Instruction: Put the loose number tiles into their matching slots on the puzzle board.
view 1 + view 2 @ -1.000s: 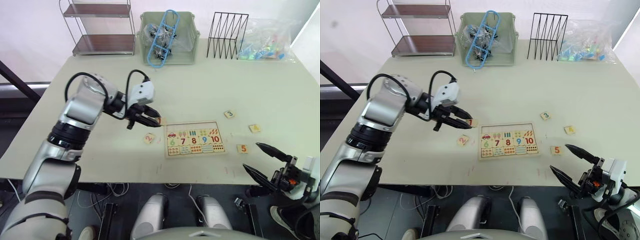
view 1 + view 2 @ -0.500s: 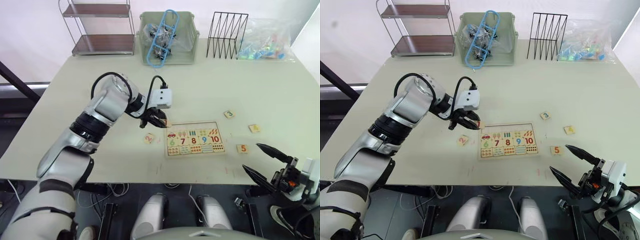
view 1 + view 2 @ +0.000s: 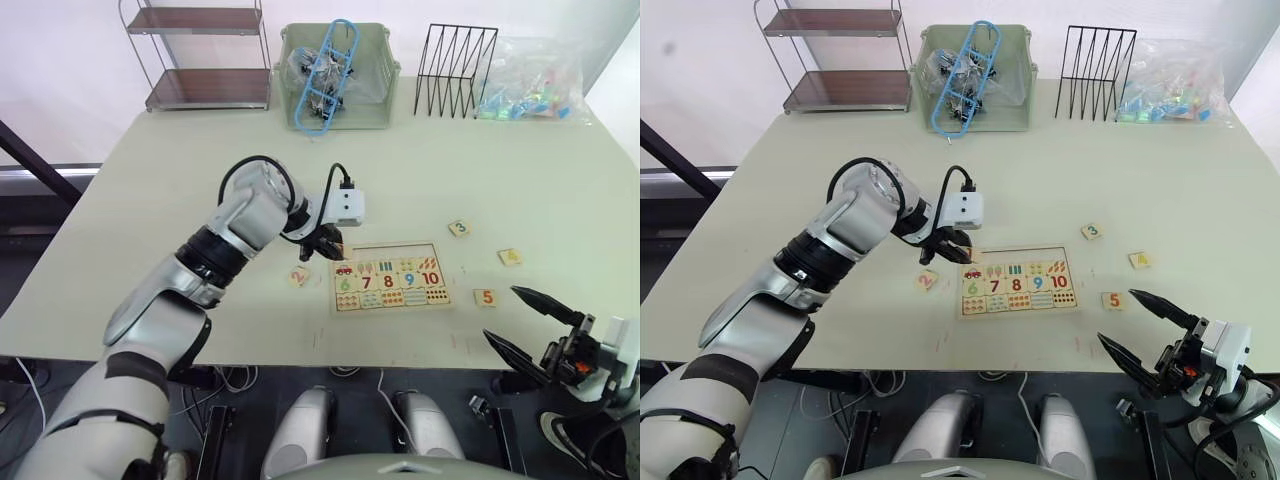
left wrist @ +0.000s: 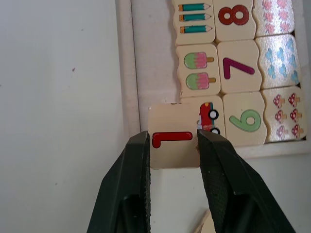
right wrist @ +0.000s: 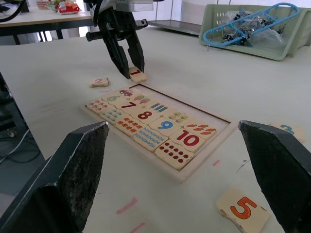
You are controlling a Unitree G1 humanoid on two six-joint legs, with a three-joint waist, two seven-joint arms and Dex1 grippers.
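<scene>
Pale tabletop carrying the puzzle board, whose seated tiles read 6, 7, 8, 9, 10; loose tiles 2, 3, 4 and 5 lie around it. The left claw is closed on the red "1" tile, held over the board's far-left corner beside the 6. The right claw hangs wide open and empty off the tabletop edge, near the 5.

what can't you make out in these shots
- Slots: in the left wrist view the 1 tile, held in the left gripper, hides the row's near end.
- Digit on the tile beside the board: legible in the head views; cut off in the left wrist view.
- 4 tile: print too faint.
</scene>
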